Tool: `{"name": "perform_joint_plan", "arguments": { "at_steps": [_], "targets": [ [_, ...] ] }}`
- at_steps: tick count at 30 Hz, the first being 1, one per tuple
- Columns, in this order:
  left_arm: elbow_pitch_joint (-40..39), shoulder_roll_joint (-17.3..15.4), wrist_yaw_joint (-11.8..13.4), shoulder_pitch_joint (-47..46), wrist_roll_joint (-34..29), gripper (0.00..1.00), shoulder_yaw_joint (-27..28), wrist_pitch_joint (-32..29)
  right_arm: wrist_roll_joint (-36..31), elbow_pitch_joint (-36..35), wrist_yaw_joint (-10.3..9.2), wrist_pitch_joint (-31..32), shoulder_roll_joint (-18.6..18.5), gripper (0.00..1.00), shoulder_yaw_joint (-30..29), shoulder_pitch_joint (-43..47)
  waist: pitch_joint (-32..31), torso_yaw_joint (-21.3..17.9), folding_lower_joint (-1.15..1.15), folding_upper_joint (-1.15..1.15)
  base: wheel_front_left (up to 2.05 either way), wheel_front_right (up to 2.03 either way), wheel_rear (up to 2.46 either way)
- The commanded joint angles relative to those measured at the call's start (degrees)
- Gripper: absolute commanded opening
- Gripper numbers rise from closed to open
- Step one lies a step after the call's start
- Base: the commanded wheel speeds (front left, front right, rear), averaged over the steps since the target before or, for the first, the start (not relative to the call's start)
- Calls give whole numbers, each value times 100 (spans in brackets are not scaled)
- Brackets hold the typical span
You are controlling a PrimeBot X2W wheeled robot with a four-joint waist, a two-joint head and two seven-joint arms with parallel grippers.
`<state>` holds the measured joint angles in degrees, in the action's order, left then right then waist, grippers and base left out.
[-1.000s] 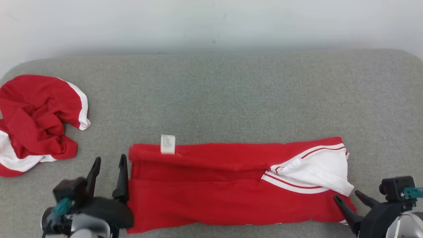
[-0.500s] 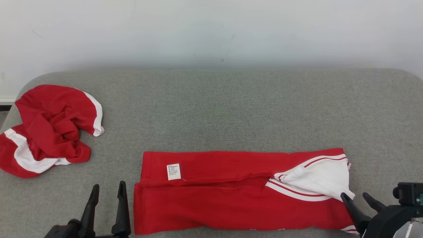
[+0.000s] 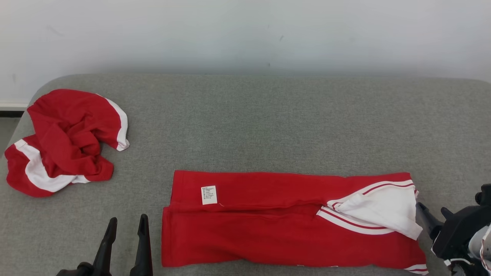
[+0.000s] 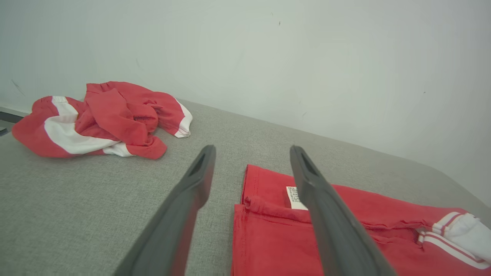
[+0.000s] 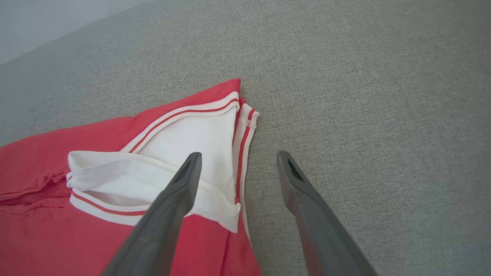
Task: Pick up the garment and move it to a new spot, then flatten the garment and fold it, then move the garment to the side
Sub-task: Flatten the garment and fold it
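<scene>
A red garment [image 3: 268,226] with white striped trim lies folded into a long flat band near the front of the grey padded surface [image 3: 268,122]. A white label [image 3: 209,194] sits near its left end. My left gripper [image 3: 128,219] stands open just left of the band's left edge, apart from the cloth. In the left wrist view the left gripper [image 4: 252,149] has the garment [image 4: 268,245] corner below and between its fingers. My right gripper [image 3: 431,207] is open at the right end, beside the white sleeve part [image 5: 184,138]. In the right wrist view the right gripper [image 5: 238,154] holds nothing.
A second red and white garment [image 3: 65,142] lies crumpled at the far left of the surface, also seen as a heap [image 4: 103,119] in the left wrist view. A pale wall [image 3: 245,34] rises behind the far edge. Bare grey padding stretches behind the band.
The head camera has shifted, moving the whole picture. The label, raised at the band's top edge a second ago, now lies flat on the cloth. Both grippers have moved, the left one slightly up.
</scene>
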<state>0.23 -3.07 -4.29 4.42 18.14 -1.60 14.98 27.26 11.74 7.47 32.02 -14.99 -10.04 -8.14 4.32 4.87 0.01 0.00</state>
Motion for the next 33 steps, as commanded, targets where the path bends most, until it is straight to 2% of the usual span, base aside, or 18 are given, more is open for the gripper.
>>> {"name": "perform_joint_plan", "arguments": {
  "at_steps": [1,10,20,21,22,23,24,25,33],
  "targets": [
    [17,8,-20,43,-18,100,7,26,-82,121,2,77,26,100,-61,-132,46,53,-1,0,0,0,0],
    [296,18,97,-23,-158,100,-43,20,-492,938,2,370,249,100,-345,-605,236,241,-1,0,0,0,0],
    [405,19,67,-125,-157,100,31,20,-817,1643,2,801,580,100,-280,-727,358,333,-1,0,0,0,0],
    [407,19,56,-124,-153,100,42,20,-822,1686,2,790,612,96,-275,-757,364,337,-1,0,0,0,0],
    [411,20,48,-127,-150,100,49,20,-812,1711,2,778,654,80,-248,-787,367,340,-1,0,0,0,0],
    [412,20,40,-126,-147,100,57,20,-802,1717,4,761,699,42,-226,-814,367,339,-1,0,0,0,0],
    [417,20,36,-119,-141,100,65,20,-802,1723,8,758,722,16,-217,-827,367,336,-1,0,0,0,0],
    [427,20,38,-112,-136,100,69,20,-813,1721,8,736,720,0,-212,-850,366,332,-1,0,0,0,0],
    [396,19,80,-109,-61,100,75,20,-1014,1629,-11,275,392,0,-702,-1074,330,254,-1,0,0,0,0]
  ]
}}
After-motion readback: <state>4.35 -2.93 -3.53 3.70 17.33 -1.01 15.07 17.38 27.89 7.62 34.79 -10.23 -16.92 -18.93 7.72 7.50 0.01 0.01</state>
